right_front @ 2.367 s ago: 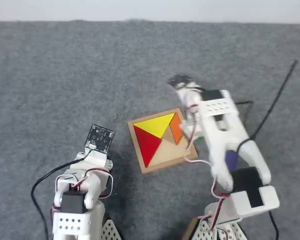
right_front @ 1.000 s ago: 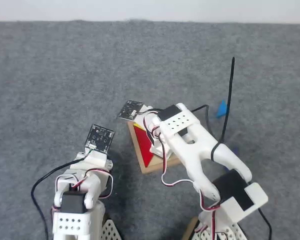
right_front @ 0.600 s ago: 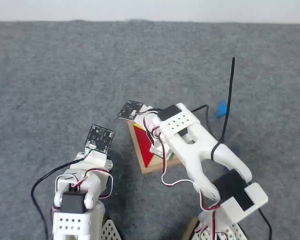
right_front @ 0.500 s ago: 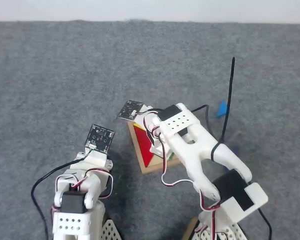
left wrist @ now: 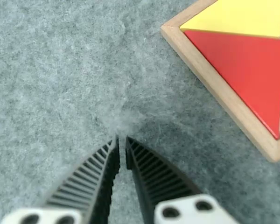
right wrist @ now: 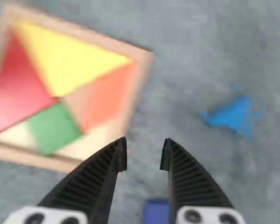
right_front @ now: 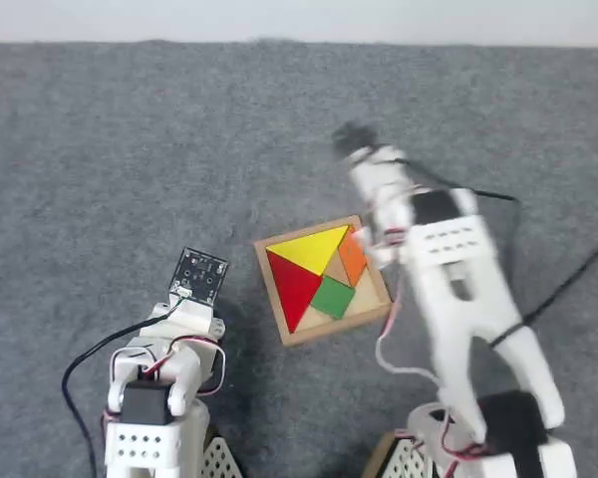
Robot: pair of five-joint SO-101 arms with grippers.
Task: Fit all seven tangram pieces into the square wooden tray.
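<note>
We count five of seven seated in the tray (right_front: pixel 341 324): yellow triangle (right_front: pixel 307 249), red triangle (right_front: pixel 291 284), orange piece (right_front: pixel 352 257), green square (right_front: pixel 333 297), small brown triangle. Two to go. The blue triangle (right wrist: pixel 233 116) and a dark blue piece (right wrist: pixel 155 212) lie on the counter (right_front: pixel 130 149) near the tray; the dark blue one is cut off, shape unclear. Right claw (right wrist: pixel 143 142) open and empty beside the tray. Left claw (left wrist: pixel 122 139) nearly closed, empty.

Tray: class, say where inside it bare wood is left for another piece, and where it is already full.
Bare wood is left between the green square and the tray's rim nearest the arms, and in the corner next to the orange piece. The half with the yellow triangle and red triangle is full.
</note>
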